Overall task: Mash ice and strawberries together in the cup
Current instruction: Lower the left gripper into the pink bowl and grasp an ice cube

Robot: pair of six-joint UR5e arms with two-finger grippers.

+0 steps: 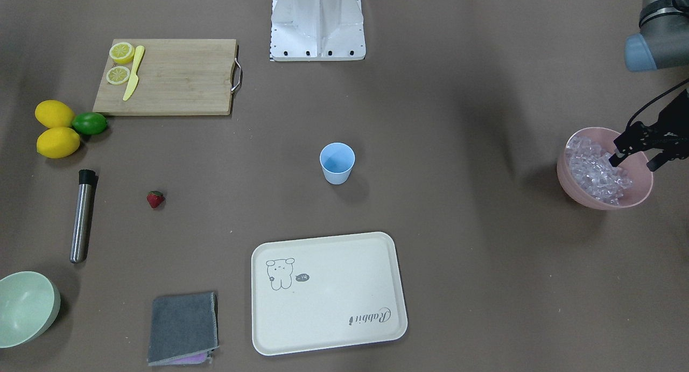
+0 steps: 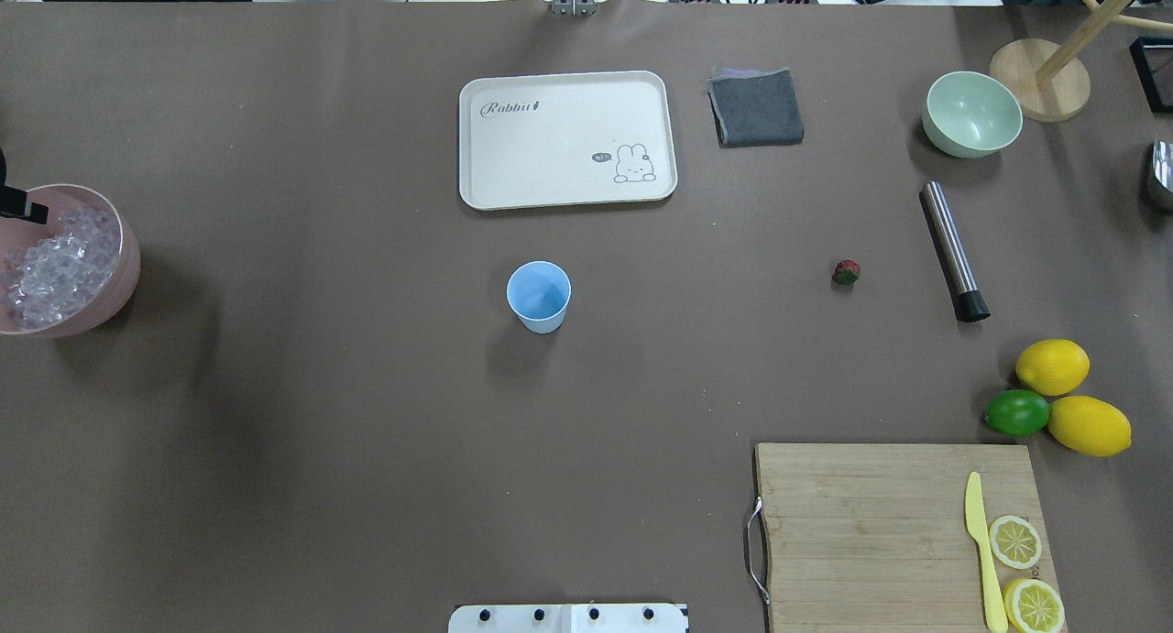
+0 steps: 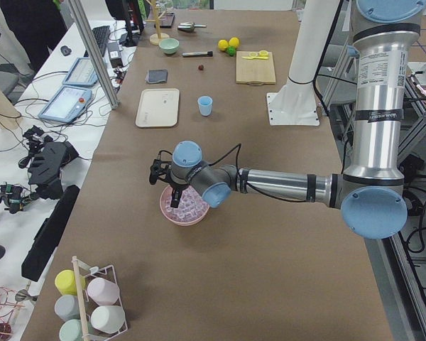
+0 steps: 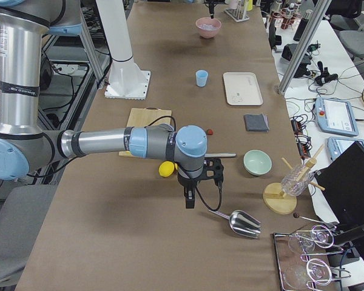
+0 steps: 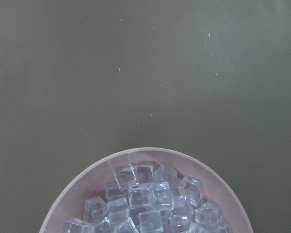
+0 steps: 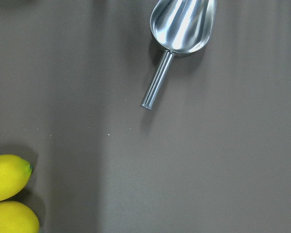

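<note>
The brown table point(image 2: 275, 431) carries everything. The wooden cutting board point(image 2: 871, 523) lies on the robot's right with 2 lemon halves point(image 2: 1015, 541) and a yellow knife point(image 2: 981, 551) on it. The cream tray point(image 2: 550, 157) lies across the table's far side. At the far left end stands the pink bowl point(image 1: 570, 186), heaped with the ice point(image 1: 592, 170): many small, clear, glassy cubes piled below the rim. The left gripper point(image 1: 634, 163) hangs over that bowl with its 2 black fingers spread apart; whether the tips touch the cubes cannot be told. The right gripper point(image 4: 189, 203) points down over bare table near a steel scoop point(image 6: 182, 24), and only the side camera shows it; its fingers are apart. The cup point(image 1: 337, 163), a small light-blue tumbler with a round rim that tapers to its base, stands upright near the table's middle, between the tray and the robot's base and apart from both. The strawberry point(image 1: 155, 199), small and red with a green leafy top, lies on the table well to the robot's right of the cup, near a steel muddler point(image 1: 82, 221).
</note>
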